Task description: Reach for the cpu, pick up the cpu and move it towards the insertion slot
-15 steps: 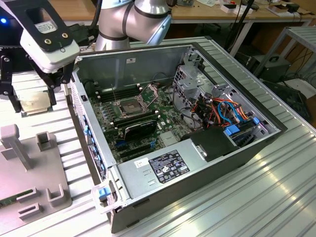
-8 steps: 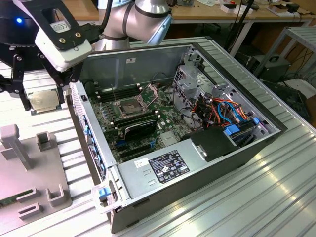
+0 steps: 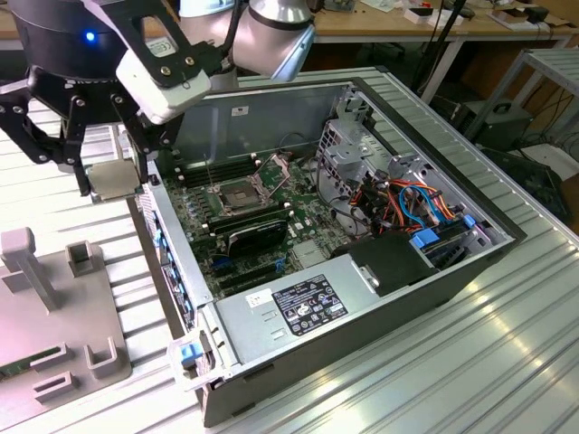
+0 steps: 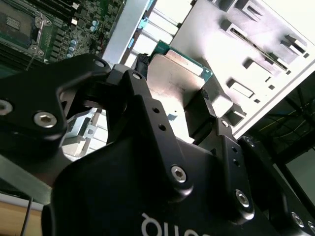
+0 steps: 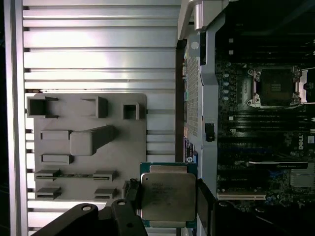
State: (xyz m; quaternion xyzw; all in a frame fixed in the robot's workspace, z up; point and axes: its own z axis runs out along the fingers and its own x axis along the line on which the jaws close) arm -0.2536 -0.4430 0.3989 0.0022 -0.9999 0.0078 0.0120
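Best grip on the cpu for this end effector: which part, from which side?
Pinch the cpu across two opposite thin edges, fingers outside them, coming square to its broad lidded face. It is a flat thin square, so only the edges give purchase. The end effector holds it this way now, outside the case.

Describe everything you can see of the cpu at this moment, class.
The cpu is a thin, flat square chip with a pale silvery metal face edged by a green board rim. The black gripper clamps it by two opposite edges, off the table, outside the open computer case beside its wall, short of the insertion slot.
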